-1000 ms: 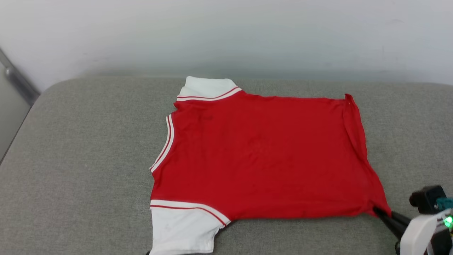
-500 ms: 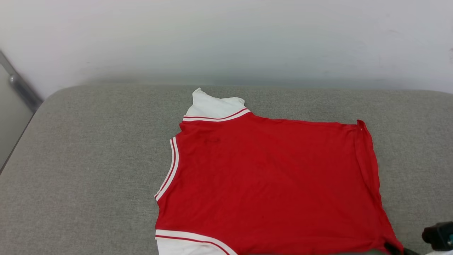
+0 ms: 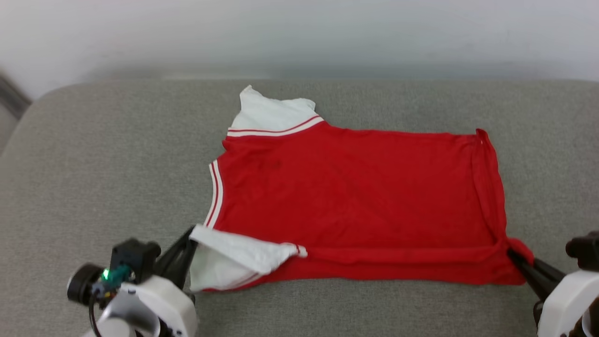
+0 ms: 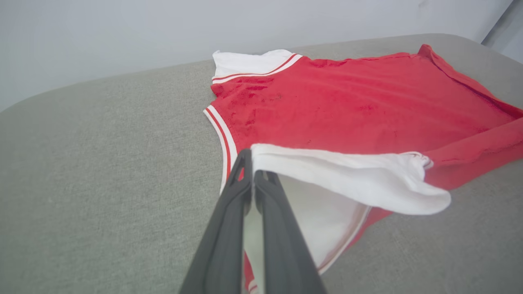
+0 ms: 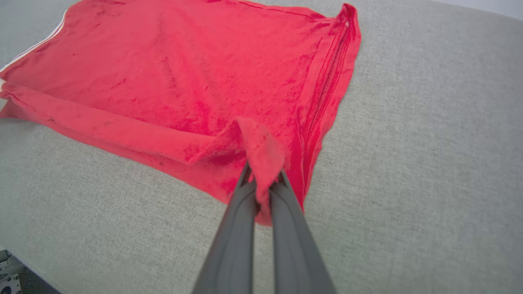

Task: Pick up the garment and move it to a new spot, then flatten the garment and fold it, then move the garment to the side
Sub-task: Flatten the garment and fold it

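The garment [image 3: 355, 196] is a red shirt with white sleeves and striped trim, spread plain side up on a grey cushion, collar to the left. My left gripper [image 3: 191, 234] is shut on the near white sleeve [image 4: 359, 179], lifting its edge so it folds over toward the body. My right gripper [image 3: 511, 255] is shut on the near hem corner [image 5: 261, 151], raised off the cushion. Between the two grips the near side edge [image 3: 398, 255] is rolled inward as a low fold. The far sleeve [image 3: 271, 114] lies flat.
The grey cushion [image 3: 103, 178] stretches wide on the left and in front of the shirt. A pale wall [image 3: 299, 32] runs behind it. The cushion's near edge and a strip of floor show at the lower left of the right wrist view [image 5: 12, 277].
The head camera has shifted, bringing my left gripper into view. The near sleeve and near side edge, flat a second ago, are now lifted and folded inward toward the shirt's middle.
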Motion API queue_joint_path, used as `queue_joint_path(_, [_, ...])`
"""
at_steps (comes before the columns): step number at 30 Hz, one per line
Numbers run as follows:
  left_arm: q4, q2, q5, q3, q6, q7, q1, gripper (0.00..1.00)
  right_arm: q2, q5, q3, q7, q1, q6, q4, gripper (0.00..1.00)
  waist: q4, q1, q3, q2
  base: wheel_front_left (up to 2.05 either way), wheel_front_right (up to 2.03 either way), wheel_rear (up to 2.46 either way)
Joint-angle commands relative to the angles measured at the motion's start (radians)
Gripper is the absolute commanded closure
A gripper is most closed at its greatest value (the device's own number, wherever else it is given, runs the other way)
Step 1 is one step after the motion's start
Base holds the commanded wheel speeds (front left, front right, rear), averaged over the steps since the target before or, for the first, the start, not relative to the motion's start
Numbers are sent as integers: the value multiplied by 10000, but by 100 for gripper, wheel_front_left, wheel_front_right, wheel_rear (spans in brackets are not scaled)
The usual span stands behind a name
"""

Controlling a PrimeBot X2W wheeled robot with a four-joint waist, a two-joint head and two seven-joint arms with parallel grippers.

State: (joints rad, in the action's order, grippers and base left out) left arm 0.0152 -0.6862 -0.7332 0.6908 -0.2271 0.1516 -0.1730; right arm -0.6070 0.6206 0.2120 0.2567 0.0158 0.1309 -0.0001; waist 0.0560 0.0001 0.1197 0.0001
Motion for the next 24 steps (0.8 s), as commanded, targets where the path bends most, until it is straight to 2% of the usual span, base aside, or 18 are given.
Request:
queue_joint_path(1, [-199,-26,142,-47,212,-171,-678,100,90,-98,-106,84,-341,-5,-159,100,-170,-1,512,-1,0,0,0])
queue_joint_path(5, [-660,56,253,-111,644,-471,-1853,100,158,-115,-142,337,-870,-5,-254,100,-330,-1,1087,-1,0,0,0])
queue_joint_path(7, [-762,89,283,-116,705,-527,-2076,100,182,-104,-115,388,-1038,-4,-250,100,-393,-1,1255,-1,0,0,0])
queue_joint_path(15, [-2192,368,313,-132,1264,-778,-3457,100,336,-69,234,573,-2285,-4,549,100,-635,-1,2284,-1,0,0,0])
queue_joint_path(24, [-4325,1128,270,308,2092,-666,-4162,100,343,-99,1007,396,-3190,-5,1653,100,-666,-1,2772,-1,0,0,0])
